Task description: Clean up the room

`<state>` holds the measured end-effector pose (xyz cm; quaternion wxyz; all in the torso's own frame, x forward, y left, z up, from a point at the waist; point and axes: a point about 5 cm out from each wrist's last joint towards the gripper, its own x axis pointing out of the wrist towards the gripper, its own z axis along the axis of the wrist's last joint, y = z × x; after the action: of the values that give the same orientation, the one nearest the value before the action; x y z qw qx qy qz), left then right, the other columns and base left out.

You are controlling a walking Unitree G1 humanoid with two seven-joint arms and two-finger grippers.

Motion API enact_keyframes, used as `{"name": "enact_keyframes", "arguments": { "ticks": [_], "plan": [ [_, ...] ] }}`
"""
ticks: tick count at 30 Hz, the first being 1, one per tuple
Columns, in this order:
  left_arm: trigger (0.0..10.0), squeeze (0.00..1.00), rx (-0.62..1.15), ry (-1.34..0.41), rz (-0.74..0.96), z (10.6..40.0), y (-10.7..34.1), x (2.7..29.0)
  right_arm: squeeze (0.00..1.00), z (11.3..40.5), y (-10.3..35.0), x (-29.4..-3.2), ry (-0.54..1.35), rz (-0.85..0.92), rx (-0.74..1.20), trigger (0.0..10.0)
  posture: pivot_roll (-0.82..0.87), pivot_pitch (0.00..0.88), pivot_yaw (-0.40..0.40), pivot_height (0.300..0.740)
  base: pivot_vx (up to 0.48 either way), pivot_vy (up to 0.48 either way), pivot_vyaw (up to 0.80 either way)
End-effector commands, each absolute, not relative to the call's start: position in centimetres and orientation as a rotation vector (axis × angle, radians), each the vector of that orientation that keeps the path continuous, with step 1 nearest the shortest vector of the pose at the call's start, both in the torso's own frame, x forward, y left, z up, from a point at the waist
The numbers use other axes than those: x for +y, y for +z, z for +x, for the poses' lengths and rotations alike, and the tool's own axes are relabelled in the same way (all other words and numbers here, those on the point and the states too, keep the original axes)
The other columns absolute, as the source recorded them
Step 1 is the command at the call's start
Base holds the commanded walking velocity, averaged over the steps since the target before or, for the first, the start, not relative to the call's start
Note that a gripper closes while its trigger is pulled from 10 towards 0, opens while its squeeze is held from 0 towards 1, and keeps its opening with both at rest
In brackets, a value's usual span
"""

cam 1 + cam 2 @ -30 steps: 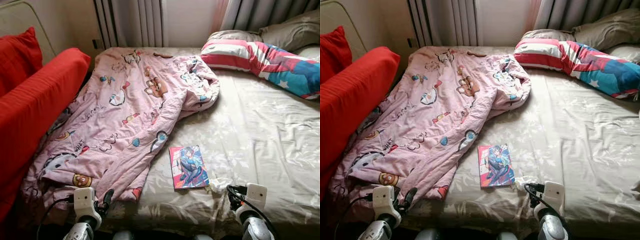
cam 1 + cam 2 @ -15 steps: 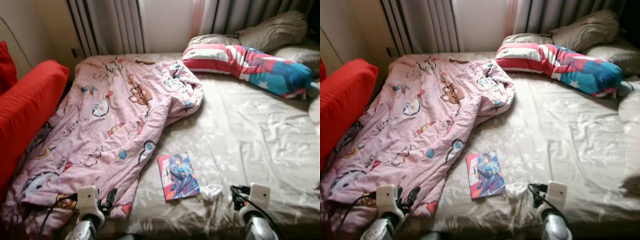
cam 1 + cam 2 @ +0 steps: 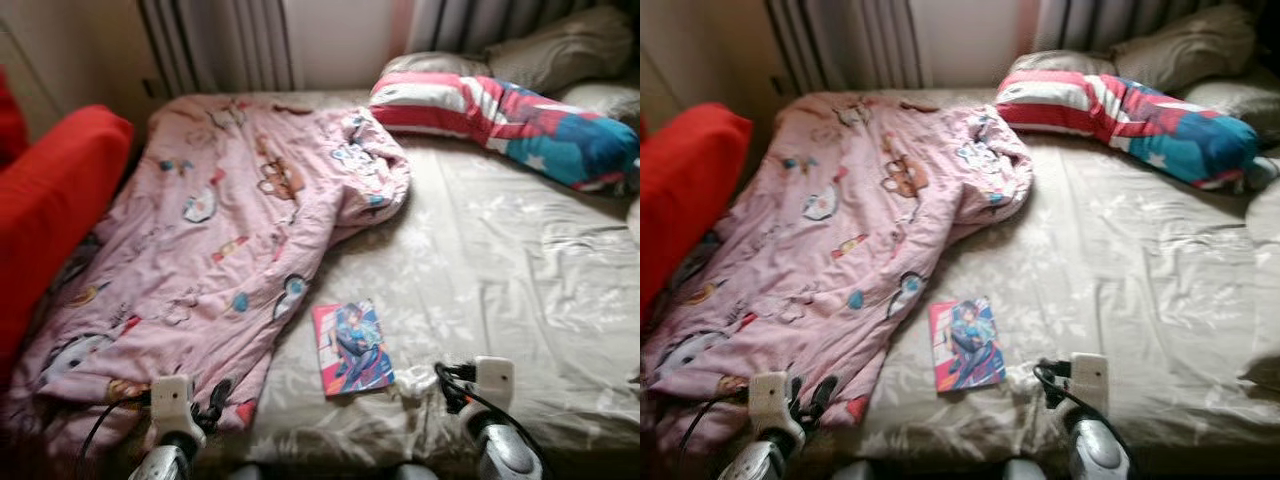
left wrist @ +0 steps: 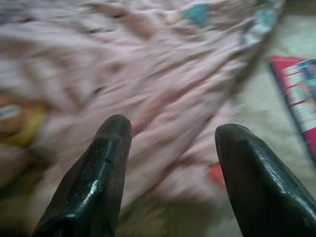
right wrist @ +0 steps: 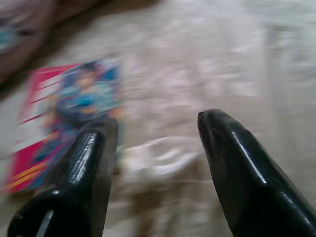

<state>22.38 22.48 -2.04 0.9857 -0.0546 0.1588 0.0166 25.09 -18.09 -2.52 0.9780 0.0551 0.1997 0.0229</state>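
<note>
Starting at our far left, a red cushion (image 3: 55, 200) is lying beside the bed (image 3: 520, 280), pressed against the edge of a pink cartoon-print blanket (image 3: 210, 230). The blanket is sprawling over the left half of the bed, its far end bunched into a fold near the pillows. Our left gripper (image 4: 170, 148) is hovering over the blanket's near hem, its two black fingers (image 4: 101, 168) spread apart with nothing between them; from the head camera we are seeing that arm low at the foot of the bed.

Moving right, a comic book (image 3: 352, 347) with a pink and blue cover is lying flat on the beige sheet, just beside the blanket's edge and apart from it. Touching or nearly touching the book's near right corner, a small crumpled white scrap (image 3: 416, 380) is sitting on the sheet; we cannot tell what it is made of.

Our right gripper (image 5: 158, 148) is hanging just above that scrap, fingers (image 5: 242, 168) held wide, gripping nothing, with the book off to one side of it.

Further right, the sheet is lying wrinkled and bare. At the head of the bed, a red, white and blue striped pillow (image 3: 500, 115) is resting in front of grey-brown pillows (image 3: 560, 50), with curtains (image 3: 225, 40) hanging behind.
</note>
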Motion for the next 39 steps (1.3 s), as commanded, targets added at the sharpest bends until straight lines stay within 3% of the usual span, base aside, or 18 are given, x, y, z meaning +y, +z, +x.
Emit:
{"name": "enact_keyframes", "arguments": {
  "ticks": [1,4,5,6,8,9,10,11,12,23,39],
  "plan": [
    [10.0,0.00,0.307,0.021,-0.108,22.6,-1.7,22.6,0.00,25.1,-2.6,-18.3,0.056,0.104,0.423,10.0,-0.02,0.132,0.045,0.650,0.000,0.000,0.00],
    [10.0,0.00,0.297,0.012,-0.100,22.9,-1.3,22.7,0.00,25.7,-2.2,-18.0,0.069,0.102,0.412,10.0,-0.01,0.185,0.061,0.650,0.000,0.000,0.00],
    [10.0,0.00,0.294,0.003,-0.096,23.1,-1.2,22.6,0.10,26.1,-2.0,-18.0,0.065,0.107,0.407,10.0,-0.01,0.198,0.064,0.650,0.000,0.000,0.00],
    [10.0,0.00,0.292,-0.005,-0.092,23.3,-1.1,22.6,0.45,26.5,-1.7,-17.9,0.063,0.110,0.404,10.0,0.00,0.218,0.070,0.650,0.000,0.000,0.00],
    [10.0,0.00,0.290,-0.010,-0.091,23.5,-1.0,22.5,0.45,26.8,-1.6,-17.9,0.062,0.112,0.402,10.0,0.00,0.218,0.070,0.650,0.000,0.000,0.00],
    [10.0,0.00,0.276,-0.018,-0.083,23.8,-0.5,22.6,0.55,27.5,-1.0,-17.8,0.053,0.114,0.384,10.0,0.01,0.240,0.079,0.650,0.000,0.000,0.00],
    [10.0,0.00,0.264,-0.023,-0.081,24.1,-0.2,22.6,0.39,27.9,-0.7,-17.7,0.042,0.118,0.376,10.0,0.02,0.262,0.085,0.650,0.000,0.000,0.00],
    [10.0,0.00,0.264,-0.023,-0.081,24.1,-0.2,22.6,0.39,27.9,-0.7,-17.7,0.042,0.118,0.376,10.0,0.02,0.262,0.085,0.650,0.000,0.000,0.00],
    [10.0,0.00,0.243,-0.029,-0.083,24.7,0.3,22.5,0.00,28.5,-0.3,-17.5,0.027,0.115,0.371,10.0,0.03,0.266,0.090,0.650,0.000,0.000,0.00],
    [10.0,0.00,0.145,-0.085,-0.091,26.3,3.0,21.1,0.00,30.1,0.7,-17.5,-0.011,0.106,0.389,10.0,0.05,0.363,0.106,0.650,0.000,0.000,0.00],
    [10.0,0.00,0.149,-0.081,-0.076,25.0,3.9,21.7,0.00,29.4,-0.1,-17.4,-0.008,0.107,0.441,10.0,0.09,0.372,0.111,0.650,0.000,0.000,0.00]
  ]
}}
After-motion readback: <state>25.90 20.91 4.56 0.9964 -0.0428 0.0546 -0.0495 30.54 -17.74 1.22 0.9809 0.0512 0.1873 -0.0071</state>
